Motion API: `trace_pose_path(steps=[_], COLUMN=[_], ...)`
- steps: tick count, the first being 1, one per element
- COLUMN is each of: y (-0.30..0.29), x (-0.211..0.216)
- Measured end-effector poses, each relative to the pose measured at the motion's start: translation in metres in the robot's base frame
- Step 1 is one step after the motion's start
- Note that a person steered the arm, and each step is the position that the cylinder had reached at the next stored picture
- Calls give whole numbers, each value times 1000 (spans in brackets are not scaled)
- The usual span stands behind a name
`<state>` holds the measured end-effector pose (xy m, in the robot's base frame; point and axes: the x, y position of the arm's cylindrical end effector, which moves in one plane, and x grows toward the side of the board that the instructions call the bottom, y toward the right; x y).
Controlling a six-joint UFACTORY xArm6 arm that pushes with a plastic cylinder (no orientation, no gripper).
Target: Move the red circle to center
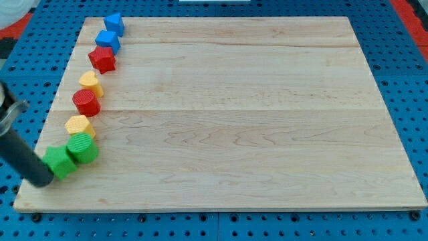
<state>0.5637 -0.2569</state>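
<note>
The red circle (86, 102) is a short red cylinder near the board's left edge, between a yellow block (90, 82) above it and a yellow hexagon (79, 126) below it. My tip (43, 181) is at the view's bottom left, just left of a green block (59, 161) and touching or nearly touching it. The rod runs up to the left edge of the view. The tip is well below the red circle, with the yellow hexagon and a green circle (82, 147) in between.
A red star (102, 59), a blue block (107, 41) and another blue block (114, 23) continue the column toward the view's top left. The wooden board (241, 120) lies on a blue pegboard; its left edge is close to the blocks.
</note>
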Motion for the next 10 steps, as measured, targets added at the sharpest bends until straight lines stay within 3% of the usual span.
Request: trace_pose_path(steps=[1, 3, 6, 8, 10], y=[-4, -41, 6, 139, 133], x=[-39, -75, -136, -123, -84])
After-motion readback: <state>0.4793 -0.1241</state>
